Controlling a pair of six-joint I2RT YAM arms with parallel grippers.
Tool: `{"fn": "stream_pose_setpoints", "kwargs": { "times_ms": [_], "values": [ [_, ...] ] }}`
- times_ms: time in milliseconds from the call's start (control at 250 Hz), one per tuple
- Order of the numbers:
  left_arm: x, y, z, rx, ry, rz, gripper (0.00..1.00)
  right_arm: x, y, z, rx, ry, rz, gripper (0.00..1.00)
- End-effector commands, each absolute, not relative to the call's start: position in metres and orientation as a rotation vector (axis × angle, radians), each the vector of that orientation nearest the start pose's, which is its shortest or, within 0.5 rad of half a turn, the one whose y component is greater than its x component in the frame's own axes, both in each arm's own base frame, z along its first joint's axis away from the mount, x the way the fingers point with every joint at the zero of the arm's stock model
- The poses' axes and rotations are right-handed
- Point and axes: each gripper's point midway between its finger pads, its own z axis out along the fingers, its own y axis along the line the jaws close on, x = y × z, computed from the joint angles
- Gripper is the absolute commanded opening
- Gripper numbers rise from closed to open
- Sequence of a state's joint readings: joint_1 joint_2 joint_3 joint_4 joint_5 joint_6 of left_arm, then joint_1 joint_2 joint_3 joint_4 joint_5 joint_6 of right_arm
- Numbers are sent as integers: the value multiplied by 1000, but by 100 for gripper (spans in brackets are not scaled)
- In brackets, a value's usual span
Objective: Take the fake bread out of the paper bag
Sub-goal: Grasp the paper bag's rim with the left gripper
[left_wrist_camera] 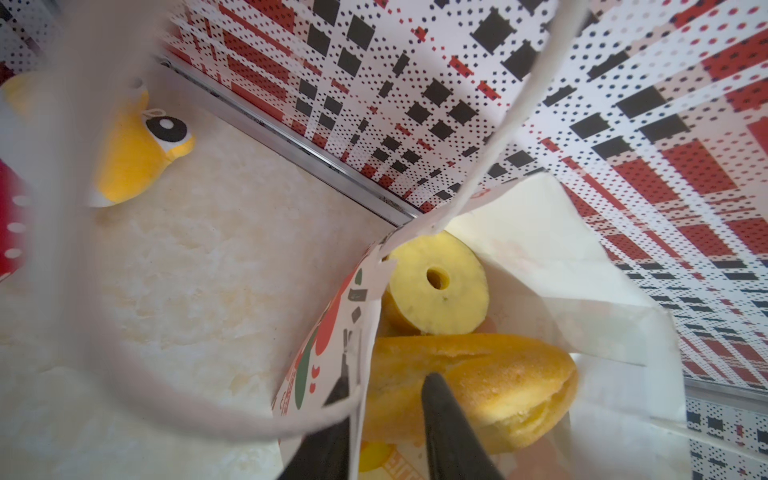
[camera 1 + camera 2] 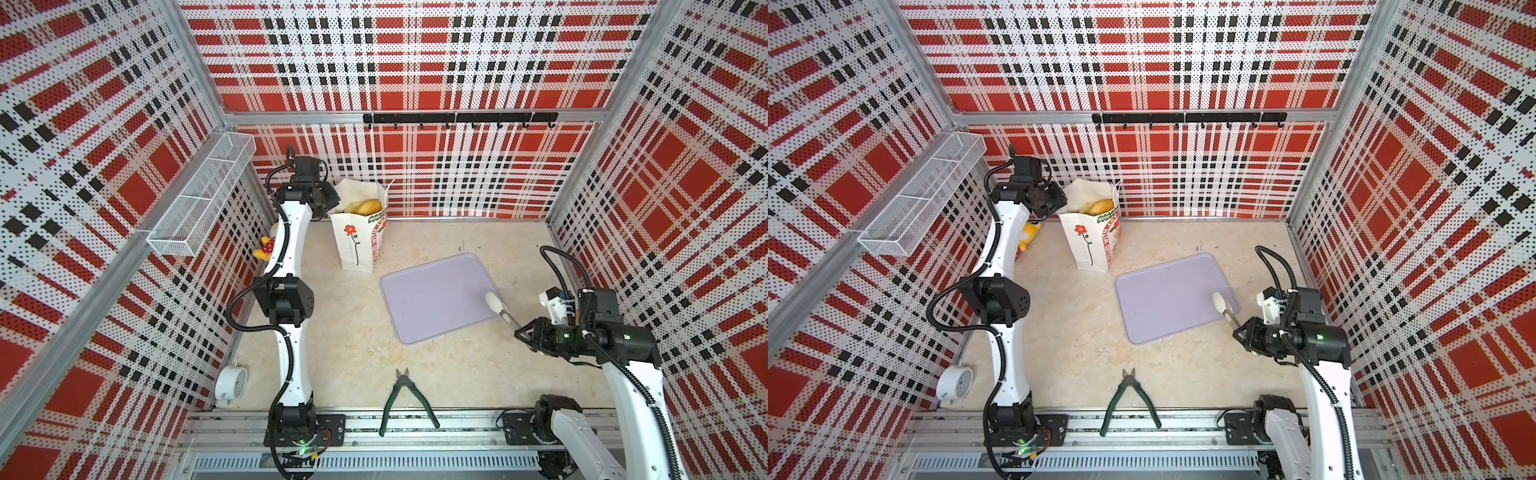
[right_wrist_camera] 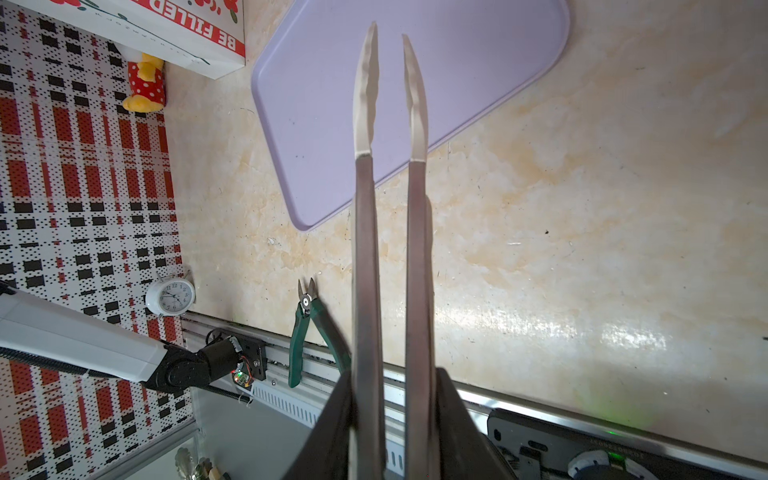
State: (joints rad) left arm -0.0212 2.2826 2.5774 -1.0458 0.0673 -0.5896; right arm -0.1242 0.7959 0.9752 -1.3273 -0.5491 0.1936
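1. Paper bag point(image 2: 357, 245): stands upright at 11 o'clock from the lilac tray point(image 2: 424, 307), near the back wall, mouth open.
2. Fake bread: a long loaf point(image 1: 478, 386) lies across the top of the bag's load, and a yellow ring point(image 1: 436, 286) sits just beside it. Both are inside the bag. What lies beneath them is hidden.
3. Left gripper point(image 1: 388, 382): sits at the bag's rim at 9 o'clock. One finger is outside the printed wall and one is inside above the loaf. The jaws are apart and the wall is not yet pinched.
4. Right gripper point(image 3: 392, 399): clamped on the handles of the tongs point(image 3: 368, 249).
5. Tongs: their white tips stand slightly apart with nothing between them. They hover over the tray's 4 o'clock corner, well apart from the bag.
6. Bystanders: plush doll point(image 1: 137, 153) at 9 o'clock from the bag, pliers point(image 2: 401, 395) at 6 o'clock on the table, alarm clock point(image 2: 230, 382) at 8 o'clock.
7. Progress, as judged: no bread is out and the tray is bare. The job appears to be at its opening step, with steadying the bag first and every piece left to lift out.
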Motion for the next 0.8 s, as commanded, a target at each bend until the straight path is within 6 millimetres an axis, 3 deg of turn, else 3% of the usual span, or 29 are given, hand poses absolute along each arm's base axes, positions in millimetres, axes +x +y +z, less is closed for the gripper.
{"fn": "stream_pose_setpoints", "kwargs": {
  "times_ms": [0,492,700,792],
  "values": [
    [596,-22,284,-628,2223,-406,31,170,71,208,221,2594,758,30],
    [596,-25,271,-623,2258,-398,15,169,70,207,222,2599,750,30],
    [595,-24,273,-609,2255,-351,0,171,67,206,232,2608,723,30],
    [594,-22,278,-588,2247,-338,0,172,66,208,231,2606,713,29]
  ]
}}
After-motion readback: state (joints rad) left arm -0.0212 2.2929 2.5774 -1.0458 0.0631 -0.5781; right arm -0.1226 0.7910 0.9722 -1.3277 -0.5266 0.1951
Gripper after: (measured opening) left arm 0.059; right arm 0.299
